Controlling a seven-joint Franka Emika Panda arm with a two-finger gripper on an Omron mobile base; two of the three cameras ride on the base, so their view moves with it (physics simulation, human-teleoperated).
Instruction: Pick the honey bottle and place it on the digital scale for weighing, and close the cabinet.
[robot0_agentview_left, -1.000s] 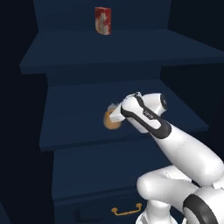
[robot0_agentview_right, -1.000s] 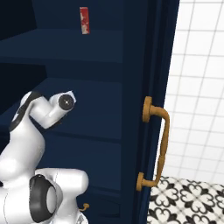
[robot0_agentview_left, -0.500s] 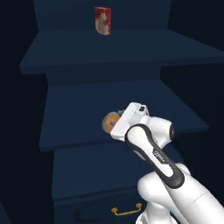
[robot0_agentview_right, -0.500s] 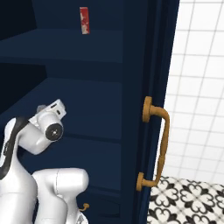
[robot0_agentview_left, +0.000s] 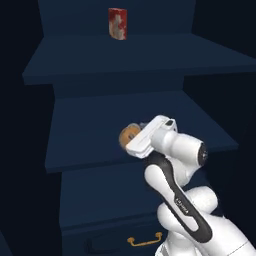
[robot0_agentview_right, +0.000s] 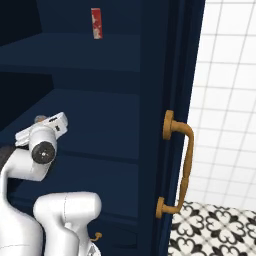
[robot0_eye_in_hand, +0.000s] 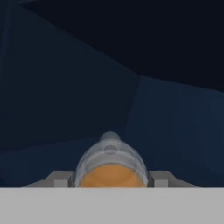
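Claw (robot0_eye_in_hand: 111, 181) is pinching the honey bottle (robot0_eye_in_hand: 111, 162) between its fingers, cap pointing ahead into the cabinet (robot0_agentview_right: 172, 75) — carrying step is underway. Next: backing out toward the scale, then swinging the door shut.

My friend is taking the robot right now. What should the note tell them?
Gripper: shut on the honey bottle, a finger on each side, cap pointing away from the hand.
Bottle is held in front of the cabinet's lower shelf.
Cabinet door is open; red-and-white box sits on the top shelf.
Done: bottle picked.
Left: find the digital scale, set the bottle on it, close the cabinet.
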